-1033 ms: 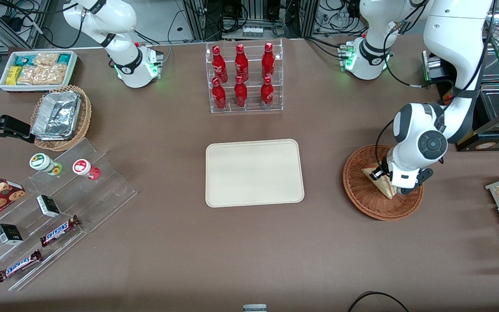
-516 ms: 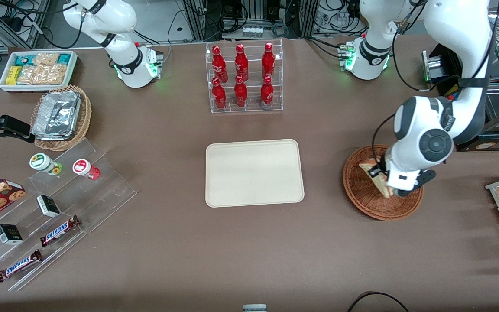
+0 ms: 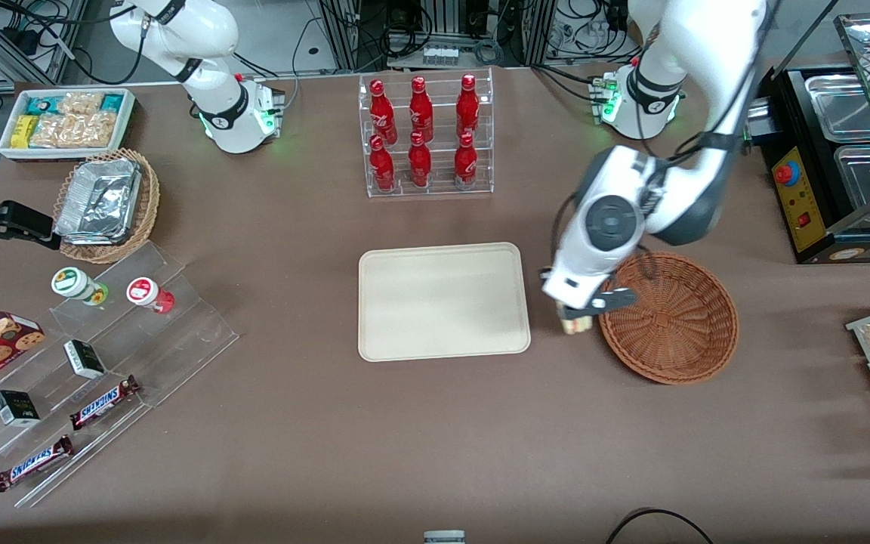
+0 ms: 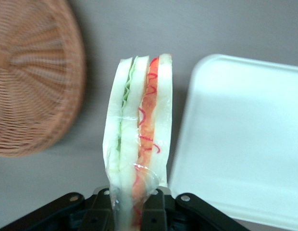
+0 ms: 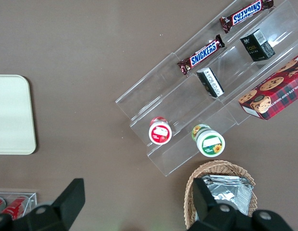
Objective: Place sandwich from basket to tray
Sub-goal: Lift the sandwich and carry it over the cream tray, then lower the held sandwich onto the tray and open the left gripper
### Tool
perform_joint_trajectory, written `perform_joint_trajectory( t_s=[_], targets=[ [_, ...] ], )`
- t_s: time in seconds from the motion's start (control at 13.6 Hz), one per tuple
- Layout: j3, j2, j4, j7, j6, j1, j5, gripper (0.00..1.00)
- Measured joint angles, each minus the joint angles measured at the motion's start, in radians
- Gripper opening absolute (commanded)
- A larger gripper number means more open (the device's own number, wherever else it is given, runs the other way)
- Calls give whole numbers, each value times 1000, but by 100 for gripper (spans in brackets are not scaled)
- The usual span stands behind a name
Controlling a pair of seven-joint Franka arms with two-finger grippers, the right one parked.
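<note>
The brown table (image 3: 314, 423) carries everything here, and on it the cream tray (image 3: 442, 301) lies flat near the middle, with nothing on its surface. Toward the working arm's end of the table sits the round wicker basket (image 3: 669, 317), and its woven bottom is bare, with no food inside. Between the tray and the basket the left arm (image 3: 631, 211) bends down, and its gripper (image 3: 578, 313) hangs above the strip of table that separates the two, just beside the basket's rim. The gripper is pinching the sandwich (image 4: 139, 139); in the wrist view the wedge stands out straight from between the black fingers (image 4: 98, 214), which press on its two bread faces at the base, and one sees the green layer and the red and orange layer running along its edge under a clear wrap. In the front view only a small pale part of the sandwich (image 3: 575, 325) shows under the gripper, lifted off the table, close to the tray's short side but not over it. Farther from the front camera than the tray stands a clear rack of red bottles (image 3: 424, 136).
</note>
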Motion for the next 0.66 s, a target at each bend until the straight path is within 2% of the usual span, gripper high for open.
perform_joint_trajectory(
  t_s=[0.3, 0.66],
  targets=[
    [-4, 169, 184, -14, 0, -120, -47, 0],
    [-5, 314, 329, -40, -6, -197, -53, 0]
  ],
)
